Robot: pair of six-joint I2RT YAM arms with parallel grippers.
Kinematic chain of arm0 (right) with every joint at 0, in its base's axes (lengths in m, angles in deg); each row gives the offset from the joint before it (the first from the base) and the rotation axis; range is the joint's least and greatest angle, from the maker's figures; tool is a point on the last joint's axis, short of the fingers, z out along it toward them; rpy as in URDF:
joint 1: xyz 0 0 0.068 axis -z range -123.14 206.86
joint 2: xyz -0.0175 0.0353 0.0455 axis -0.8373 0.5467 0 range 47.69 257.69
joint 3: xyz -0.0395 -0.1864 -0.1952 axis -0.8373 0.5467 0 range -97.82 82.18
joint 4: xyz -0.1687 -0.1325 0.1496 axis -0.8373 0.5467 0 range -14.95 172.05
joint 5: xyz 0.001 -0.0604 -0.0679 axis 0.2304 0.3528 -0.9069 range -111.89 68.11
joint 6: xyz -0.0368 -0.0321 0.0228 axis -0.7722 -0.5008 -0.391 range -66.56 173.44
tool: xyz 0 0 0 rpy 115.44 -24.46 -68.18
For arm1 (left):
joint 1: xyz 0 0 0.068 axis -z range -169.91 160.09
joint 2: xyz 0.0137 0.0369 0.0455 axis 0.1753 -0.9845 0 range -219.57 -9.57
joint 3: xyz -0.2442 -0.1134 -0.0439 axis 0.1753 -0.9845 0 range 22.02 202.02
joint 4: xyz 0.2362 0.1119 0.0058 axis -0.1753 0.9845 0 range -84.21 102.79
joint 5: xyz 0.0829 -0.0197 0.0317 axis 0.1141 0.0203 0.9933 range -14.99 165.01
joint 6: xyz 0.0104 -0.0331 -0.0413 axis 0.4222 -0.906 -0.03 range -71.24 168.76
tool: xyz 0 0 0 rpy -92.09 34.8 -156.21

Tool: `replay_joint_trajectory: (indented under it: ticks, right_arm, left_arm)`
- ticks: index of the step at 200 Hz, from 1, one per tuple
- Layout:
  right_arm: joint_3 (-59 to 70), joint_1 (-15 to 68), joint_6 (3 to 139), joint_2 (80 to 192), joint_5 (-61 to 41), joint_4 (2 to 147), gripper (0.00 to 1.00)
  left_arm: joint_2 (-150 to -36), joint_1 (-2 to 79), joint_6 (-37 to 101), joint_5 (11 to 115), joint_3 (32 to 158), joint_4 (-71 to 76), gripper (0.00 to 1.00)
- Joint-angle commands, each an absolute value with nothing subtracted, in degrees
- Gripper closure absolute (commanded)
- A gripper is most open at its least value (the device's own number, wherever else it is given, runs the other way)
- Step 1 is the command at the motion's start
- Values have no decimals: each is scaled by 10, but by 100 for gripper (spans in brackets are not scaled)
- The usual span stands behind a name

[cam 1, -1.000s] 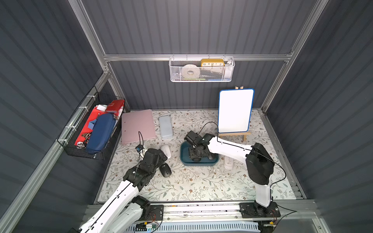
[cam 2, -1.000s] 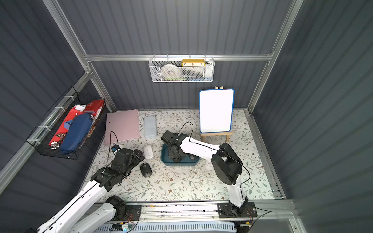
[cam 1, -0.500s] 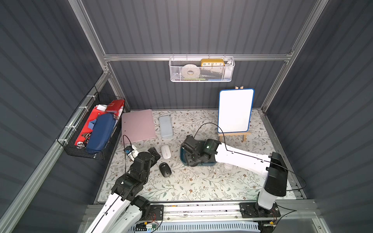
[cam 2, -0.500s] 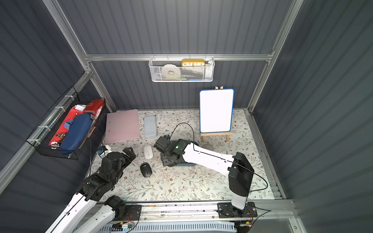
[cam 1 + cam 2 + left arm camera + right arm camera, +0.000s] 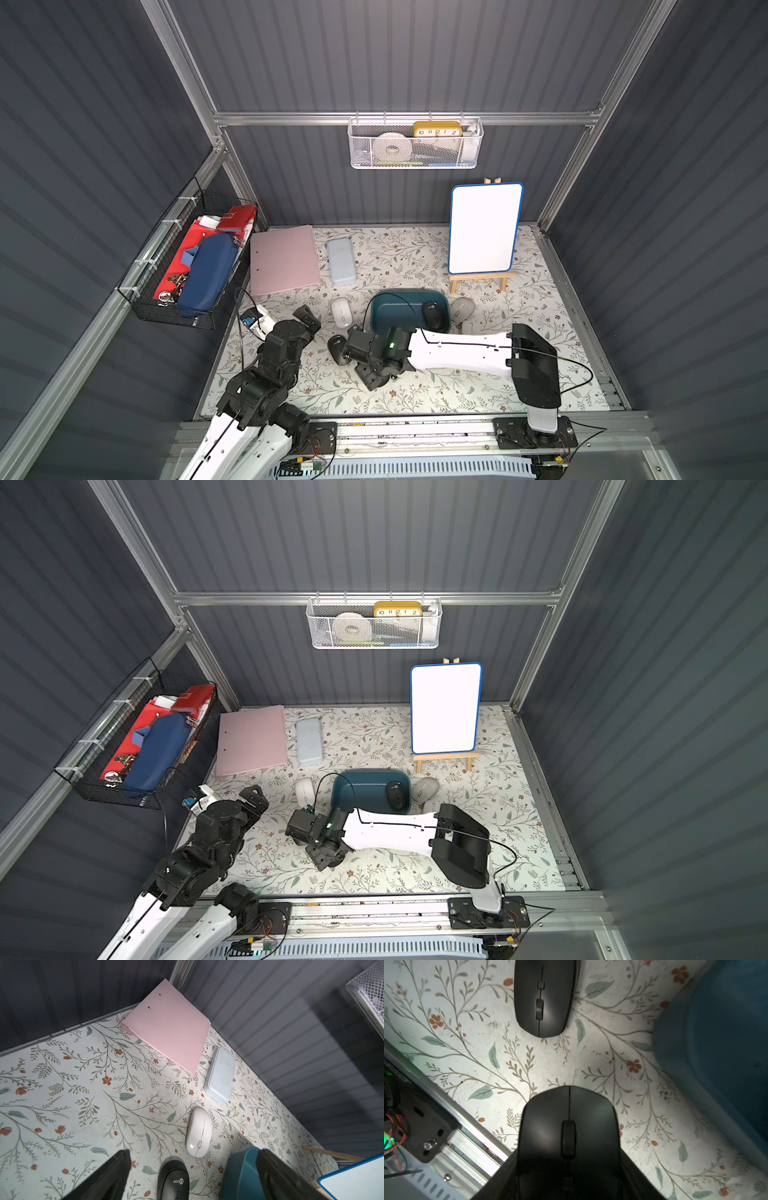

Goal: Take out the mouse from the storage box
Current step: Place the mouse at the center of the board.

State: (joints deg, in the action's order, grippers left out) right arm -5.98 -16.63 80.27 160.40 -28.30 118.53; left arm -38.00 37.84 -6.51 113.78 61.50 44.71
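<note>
While our left gripper (image 5: 311,319) stands open, our right gripper (image 5: 569,1172) clasps a black mouse (image 5: 569,1126) over the table (image 5: 415,395), just near-left of the storage box (image 5: 409,292).

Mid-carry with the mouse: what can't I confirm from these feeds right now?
Right gripper fingertips: covered by the held black mouse in the right wrist view, under the wrist in both top views.
Dark teal plastic tub: near rim behind the right arm in both top views; blurred, cropped in the right wrist view.
Pale object beside the grey mouse: mostly under the arm, unidentifiable.
</note>
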Motion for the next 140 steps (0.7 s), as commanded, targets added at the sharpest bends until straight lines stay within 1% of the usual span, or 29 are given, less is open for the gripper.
replay_joint_trajectory:
  ticks: [1,89,120,140]
  right_arm:
    - [-75,-170,786,1620,-266,1184,57]
    - [-80,-173,783,1665,-255,1191,56]
    - [-91,-176,781,1675,-262,1199,54]
    - [-96,-176,784,1678,-275,1206,50]
  left_arm:
    - [-368,376,-75,1165,629,468,1]
    - [-367,376,-79,1167,626,467,1]
    - [-368,376,-80,1164,622,468,1]
    - [-369,376,-82,1163,622,468,1]
